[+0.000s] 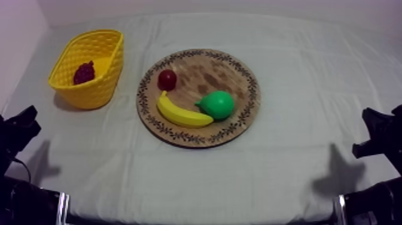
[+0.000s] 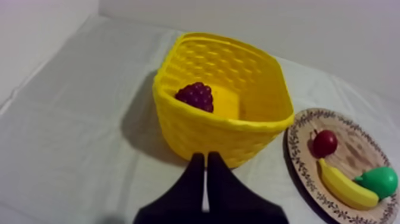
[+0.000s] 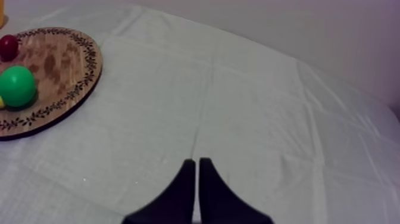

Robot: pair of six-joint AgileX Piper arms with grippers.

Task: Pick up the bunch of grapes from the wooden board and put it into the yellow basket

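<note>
Left claw (image 2: 206, 156): fingers pressed together in a narrow wedge, holding nothing. It sits well above the worktop (image 1: 293, 161), pointing at the near wall of the basket (image 2: 202, 140).
Right claw (image 3: 197, 161): likewise closed and empty, over bare worktop, well apart from the board (image 1: 224, 72).
Grapes (image 2: 195, 96): a small dark purple-red cluster with a knobbly surface. It lies inside the basket on the floor, toward the side nearest the left claw.
Basket: yellow, woven, upright, left of the board and apart from it.
Board: carries a banana (image 1: 182, 113), a green pear (image 1: 217, 104) just beside its right end, and a small red fruit (image 1: 167, 79) at its far end.
</note>
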